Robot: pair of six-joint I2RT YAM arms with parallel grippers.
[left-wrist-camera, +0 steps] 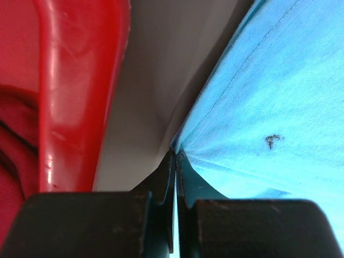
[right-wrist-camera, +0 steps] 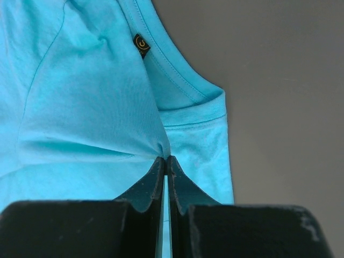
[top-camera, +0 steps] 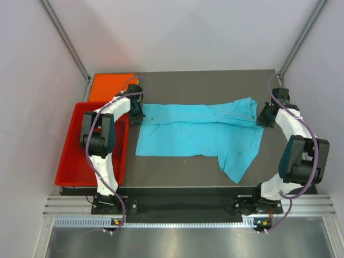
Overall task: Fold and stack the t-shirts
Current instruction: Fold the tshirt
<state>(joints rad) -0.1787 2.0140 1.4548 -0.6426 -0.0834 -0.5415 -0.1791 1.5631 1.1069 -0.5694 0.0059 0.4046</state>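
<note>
Turquoise t-shirt [top-camera: 199, 137] flat on bench [top-camera: 177, 174], pinched at both ends.
Left tool [left-wrist-camera: 176, 156] clenched on its left edge beside red tray [top-camera: 72, 161]; right tool [right-wrist-camera: 165, 158] clenched on right edge near collar. Orange t-shirt [top-camera: 110, 86] far left.

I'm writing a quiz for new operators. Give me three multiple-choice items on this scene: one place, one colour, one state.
1. The orange t-shirt lies: A) at the far left corner of the table, beyond the red tray; B) under the right arm; C) at the near edge.
2. The spread t-shirt is: A) maroon; B) turquoise; C) white.
3. The fingers of the right gripper are: A) wide open; B) shut on nothing; C) shut on the spread t-shirt.
Key: 1A, the overhead view shows it there; 2B, turquoise in every view; 3C, cloth pinched between them.
</note>
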